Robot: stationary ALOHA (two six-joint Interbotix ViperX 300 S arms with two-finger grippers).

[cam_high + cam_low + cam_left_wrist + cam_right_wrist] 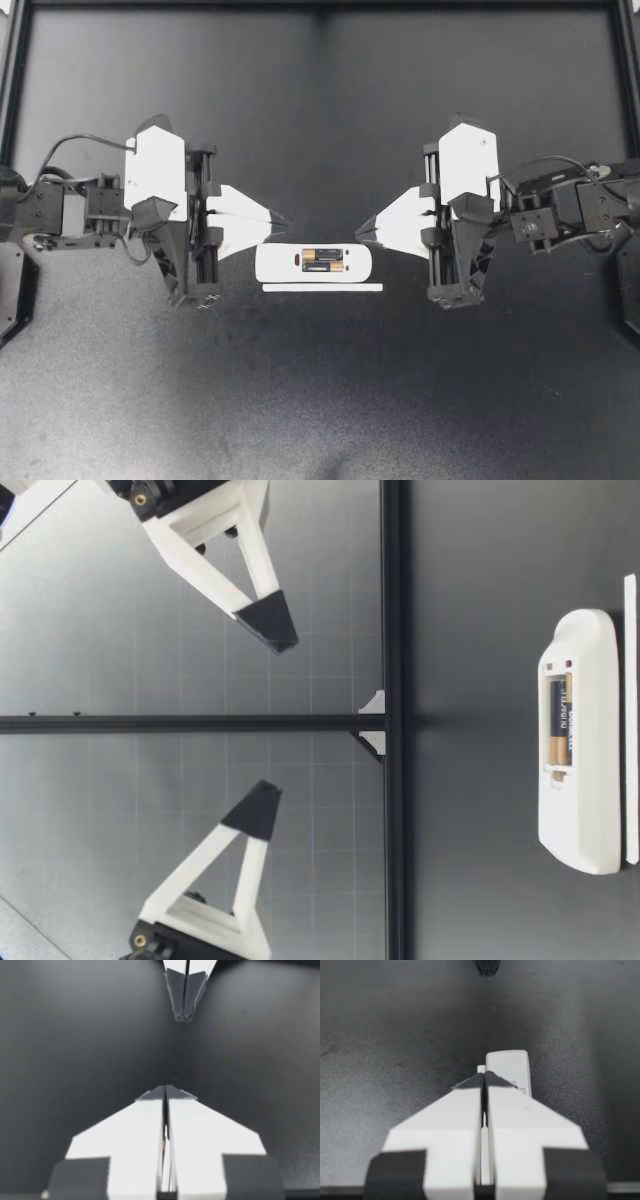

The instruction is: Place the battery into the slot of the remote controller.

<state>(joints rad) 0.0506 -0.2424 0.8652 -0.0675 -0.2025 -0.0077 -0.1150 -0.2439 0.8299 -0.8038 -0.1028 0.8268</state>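
Battery (pixel 322 258): lies in the open slot (pixel 324 259) on the back of the remote (pixel 280 264), lengthwise along the body; black and gold casing, clearest in the low view (pixel 559 720); the slot holds two cells side by side.

Remote: white, flat, rounded ends; lies on the dark table (pixel 320 400) midway between the two arms, slot side up; a thin white strip (pixel 322 288) lies just beside its long edge, parallel, possibly the slot cover.

Left gripper (pixel 285 218): fingers pressed together, nothing between them; confirmed in the left wrist view (pixel 165 1091). Right gripper (pixel 360 232): likewise pressed together and empty; right wrist view (pixel 484 1077) shows the end of the remote (pixel 507 1066) ahead of and below its tips. In the low view both grippers hang well above the table, clear of the remote.

Handling, as judgement: battery is likely a small rigid metal cylinder, dense for its size, smooth and prone to roll or slip; best pinched across the middle of its barrel, not at the ends. Remote is probably light hard plastic that would slide on the table under a push; steady it by its long edges.

Progress, as judgement: insertion appears done; only the cover, if the strip is one, remains off.
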